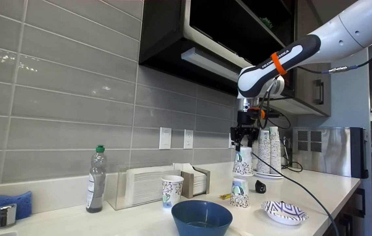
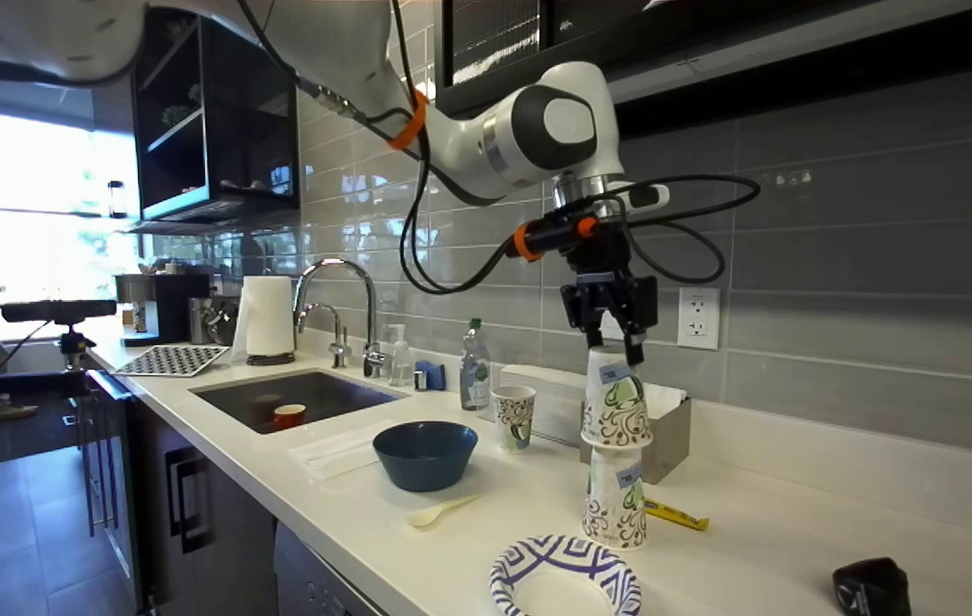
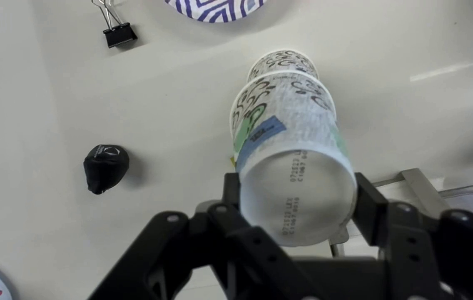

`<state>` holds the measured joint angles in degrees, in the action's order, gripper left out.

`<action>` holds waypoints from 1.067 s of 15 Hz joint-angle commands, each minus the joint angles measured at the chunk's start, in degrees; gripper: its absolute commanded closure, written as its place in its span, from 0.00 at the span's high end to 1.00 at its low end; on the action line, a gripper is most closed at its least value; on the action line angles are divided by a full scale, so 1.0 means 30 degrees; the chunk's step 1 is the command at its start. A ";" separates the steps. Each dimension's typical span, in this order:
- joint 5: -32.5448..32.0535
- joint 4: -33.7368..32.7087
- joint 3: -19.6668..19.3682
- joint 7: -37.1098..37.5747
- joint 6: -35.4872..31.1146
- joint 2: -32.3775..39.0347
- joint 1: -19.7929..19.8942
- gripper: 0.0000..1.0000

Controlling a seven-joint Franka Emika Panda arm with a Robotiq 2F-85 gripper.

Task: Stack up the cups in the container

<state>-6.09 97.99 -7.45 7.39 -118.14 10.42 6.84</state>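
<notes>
My gripper point(image 1: 244, 145) is shut on an upside-down white paper cup point(image 1: 243, 162) with swirls, a green print and blue tape. It grips the cup near its base, also in the wrist view point(image 3: 297, 196). A second upside-down cup point(image 1: 239, 193) stands on the counter right below the held cup. In an exterior view a thin gap shows between them; in an exterior view their edges overlap point(image 2: 616, 500). A third cup point(image 1: 172, 193) stands upright beside the napkins, also seen here point(image 2: 513, 419). Two tall stacks of cups point(image 1: 264, 154) stand behind the gripper.
A wide blue bowl point(image 1: 202, 218) and a striped shallow bowl point(image 1: 285, 213) are on the counter near the cups. Napkin holders point(image 1: 153, 183), a soap bottle point(image 1: 96, 183), a black pouch point(image 1: 260, 186) and a yellow packet point(image 2: 674, 513) are close by. Cabinets point(image 1: 218, 36) hang above.
</notes>
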 commanded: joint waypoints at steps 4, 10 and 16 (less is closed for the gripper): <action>0.1272 -0.0825 0.0014 -0.0774 0.0223 0.0682 0.0283 0.40; 0.1274 -0.1283 -0.0030 -0.0955 -0.0036 0.1194 0.0406 0.40; 0.1485 -0.1471 -0.0002 -0.0986 -0.0074 0.1585 0.0489 0.40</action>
<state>-3.73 95.64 -7.57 6.07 -118.43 13.65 7.63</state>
